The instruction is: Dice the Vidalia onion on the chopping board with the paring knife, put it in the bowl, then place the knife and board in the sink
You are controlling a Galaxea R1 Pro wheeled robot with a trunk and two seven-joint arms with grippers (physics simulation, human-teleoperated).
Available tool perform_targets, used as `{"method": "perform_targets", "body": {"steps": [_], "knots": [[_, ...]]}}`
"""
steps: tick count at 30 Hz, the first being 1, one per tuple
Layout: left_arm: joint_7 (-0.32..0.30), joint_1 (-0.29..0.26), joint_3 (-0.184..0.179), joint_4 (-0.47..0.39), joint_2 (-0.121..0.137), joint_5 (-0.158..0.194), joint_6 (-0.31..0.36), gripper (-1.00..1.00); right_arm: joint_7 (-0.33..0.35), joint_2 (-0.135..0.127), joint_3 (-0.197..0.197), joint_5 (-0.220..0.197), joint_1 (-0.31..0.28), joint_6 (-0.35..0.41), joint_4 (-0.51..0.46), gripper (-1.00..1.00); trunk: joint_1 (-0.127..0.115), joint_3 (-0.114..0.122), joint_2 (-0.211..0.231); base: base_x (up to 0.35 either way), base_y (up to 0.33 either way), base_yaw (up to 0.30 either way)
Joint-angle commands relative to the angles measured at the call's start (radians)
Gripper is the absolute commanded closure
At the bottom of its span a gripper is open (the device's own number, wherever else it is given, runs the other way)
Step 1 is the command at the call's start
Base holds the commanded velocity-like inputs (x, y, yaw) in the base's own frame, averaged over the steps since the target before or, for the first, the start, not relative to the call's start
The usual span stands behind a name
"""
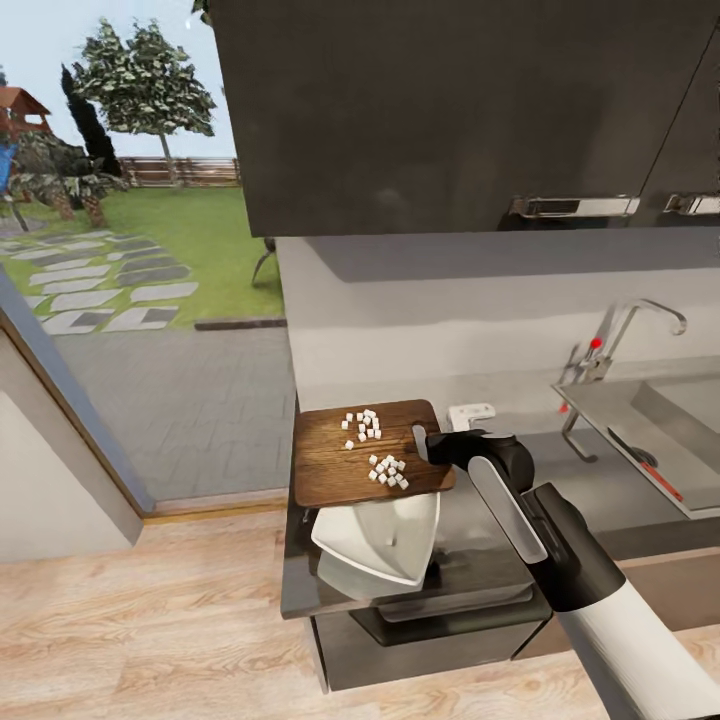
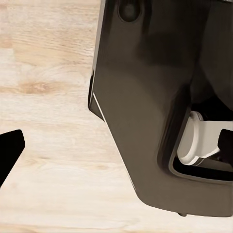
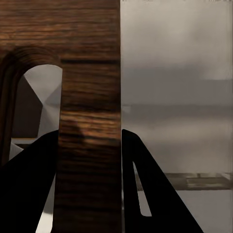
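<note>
Your countertop runs from its left end, under the board, rightward to the sink, whose steel drainboard and angular tap lie well to the right of your fingers with bare grey worktop between. The wooden floor beyond the counter's left end is wide and open.

Your right gripper is clamped on the chopping board at its handle end: in the right wrist view the two dark fingers press either side of the strip of wood beside the slot hole. The board is lifted above the counter, roughly level, stretching left from your fingers, its near edge overlapping the bowl.

The bowl sits just below and to the left of your fingers, at the counter's front edge.

The diced onion lies in two clusters on the board, near your fingers.

I cannot tell whether the left gripper's fingers are apart or together.
</note>
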Motion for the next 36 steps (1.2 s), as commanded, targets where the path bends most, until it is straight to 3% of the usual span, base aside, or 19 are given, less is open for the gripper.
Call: {"method": "perform_targets", "body": {"steps": [1, 14, 16, 27, 36], "knots": [[0.001, 0.000, 0.000, -0.003, 0.000, 0.010, 0.003, -1.00, -0.010, -0.001, 0.002, -0.010, -0.001, 0.002, -0.001, 1.00, 0.001, 0.000, -0.002, 0.000, 0.000, 0.000], [0.001, 0.000, 0.000, -0.003, 0.000, 0.011, 0.003, -1.00, -0.008, -0.003, 0.002, -0.010, -0.001, -0.001, -0.001, 1.00, 0.001, 0.018, -0.002, 0.000, 0.000, 0.000], [0.001, 0.000, -0.001, 0.001, -0.009, 0.010, 0.003, -1.00, -0.006, -0.004, 0.002, -0.010, -0.001, -0.002, -0.001, 1.00, 0.001, 0.018, -0.002, 0.000, 0.000, 0.000], [0.001, 0.000, -0.001, 0.000, -0.017, 0.008, 0.003, -1.00, -0.001, -0.008, 0.001, -0.010, -0.001, -0.091, 0.043, 1.00, 0.001, 0.018, -0.002, 0.000, 0.000, 0.000], [0.001, 0.000, -0.001, 0.002, -0.017, 0.007, 0.003, -1.00, 0.002, -0.008, 0.001, -0.010, -0.001, -0.106, 0.054, 1.00, 0.001, 0.018, -0.002, 0.000, 0.000, 0.000]]}}
